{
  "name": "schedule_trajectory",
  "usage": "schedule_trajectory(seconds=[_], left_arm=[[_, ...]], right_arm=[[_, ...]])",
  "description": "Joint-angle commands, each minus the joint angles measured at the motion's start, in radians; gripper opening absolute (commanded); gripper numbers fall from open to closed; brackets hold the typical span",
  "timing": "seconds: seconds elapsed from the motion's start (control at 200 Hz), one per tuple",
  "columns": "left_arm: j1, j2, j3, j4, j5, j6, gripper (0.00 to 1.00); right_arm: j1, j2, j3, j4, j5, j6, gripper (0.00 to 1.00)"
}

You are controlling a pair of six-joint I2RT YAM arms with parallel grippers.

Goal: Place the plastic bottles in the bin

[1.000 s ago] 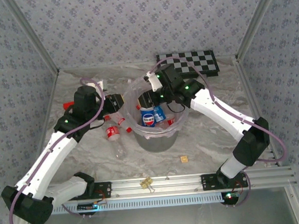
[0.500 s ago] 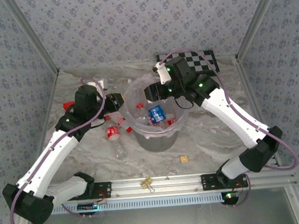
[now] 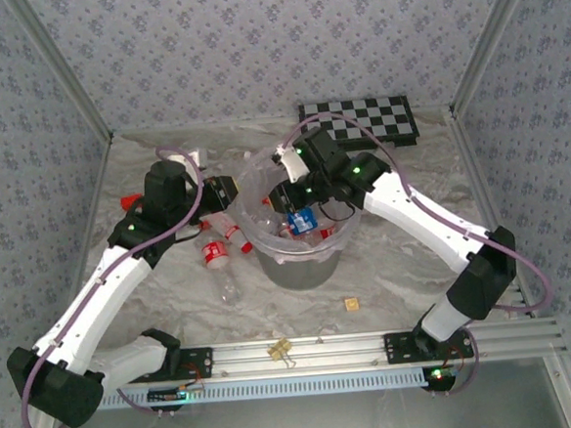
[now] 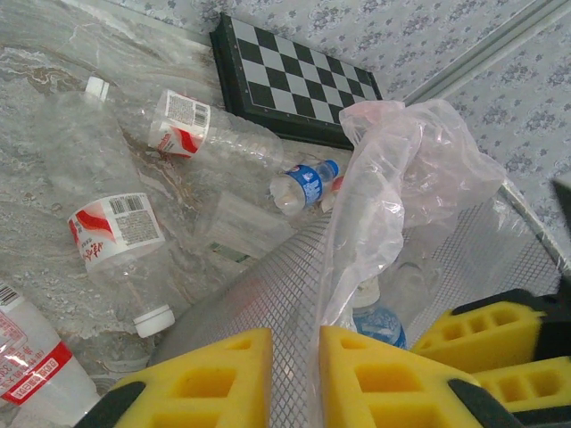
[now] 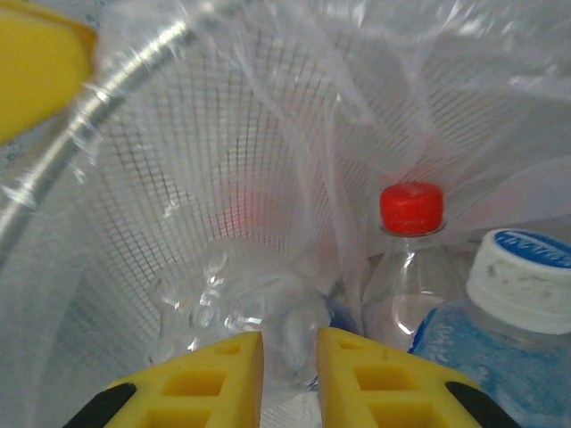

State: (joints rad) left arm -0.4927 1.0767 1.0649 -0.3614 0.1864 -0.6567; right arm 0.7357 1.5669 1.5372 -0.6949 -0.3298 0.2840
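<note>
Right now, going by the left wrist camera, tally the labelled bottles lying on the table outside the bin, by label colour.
Red-label bottles: 3
Blue-label bottle: 1
Total: 4
Whatever sits inside the bin is left out.

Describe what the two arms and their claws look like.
Both the left arm and right arm have white links, black joints with small green lights, and a looping purple cable. The left claw and right claw have yellow fingers with rectangular cut-outs on black mounts.
</note>
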Motion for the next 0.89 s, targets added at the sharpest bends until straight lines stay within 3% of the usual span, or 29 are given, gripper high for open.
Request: schedule_trajectory(seconds=[0.0, 0.11, 0.275, 0.43, 0.61, 0.735, 0.89], left_arm=[[-0.001, 0.013, 0.019, 0.021, 0.036, 0.000, 0.21], [-0.001, 0.023, 0.043, 0.010, 0.035, 0.020, 0.24], [0.012, 0.007, 0.147, -0.091, -0.006, 0.118, 0.51], [0.051, -0.084, 0.188, -0.077, 0.081, 0.177, 0.65], [0.130, -0.181, 0.216, -0.302, 0.014, 0.193, 0.75], [0.152, -0.207, 0.103, -0.451, -0.058, 0.145, 0.78], [0.151, -0.213, -0.178, -0.330, 0.022, -0.033, 0.81]], right_arm=[[0.000, 0.022, -0.017, 0.036, -0.048, 0.024, 0.23], [-0.036, 0.019, -0.004, 0.051, -0.085, 0.037, 0.24], [-0.089, -0.056, 0.034, 0.044, -0.070, 0.031, 0.28], [-0.159, -0.112, 0.066, -0.011, -0.048, 0.011, 0.36], [-0.233, -0.186, 0.028, 0.004, -0.069, 0.014, 0.46], [-0.282, -0.213, 0.011, 0.010, -0.063, 0.007, 0.50], [-0.337, -0.237, -0.022, 0.011, -0.058, 0.012, 0.56]])
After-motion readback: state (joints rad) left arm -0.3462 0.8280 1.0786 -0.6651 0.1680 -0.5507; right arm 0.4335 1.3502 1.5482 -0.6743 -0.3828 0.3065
